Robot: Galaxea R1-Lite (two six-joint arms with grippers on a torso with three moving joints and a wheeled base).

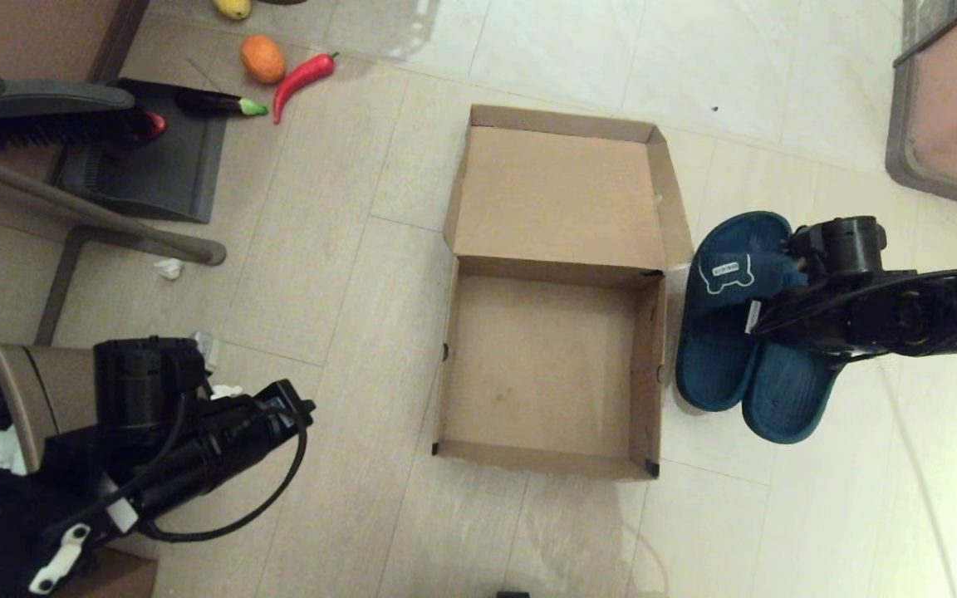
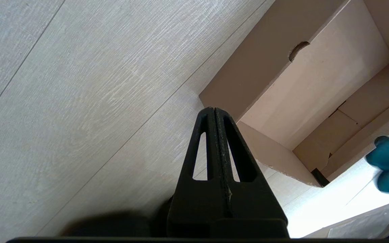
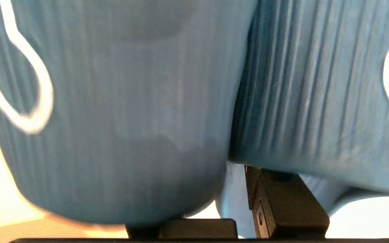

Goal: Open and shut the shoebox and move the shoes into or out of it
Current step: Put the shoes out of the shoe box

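Head view: the shoebox (image 1: 551, 365) lies open on the floor; the shoes (image 1: 736, 332) hang just right of it, held by the right gripper (image 1: 765, 311).

Left wrist view: the left gripper (image 2: 214, 116), fingers pressed together, hangs left of the box.

Right wrist view: both straps fill the frame against the gripper.

Warm indoor light, glare on the floor tiles (image 1: 777, 66), right wrist close-up of the shoes (image 3: 130, 101) blurred

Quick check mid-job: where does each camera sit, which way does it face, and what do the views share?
Head: high, looking down at the open shoebox, shoes beside it; both arms show.
Left wrist: behind the shut left gripper, facing floor and shoebox corner.
Right wrist: behind the right gripper, pressed against both shoes' straps.
Shared: all show the shoes; two the shoebox.
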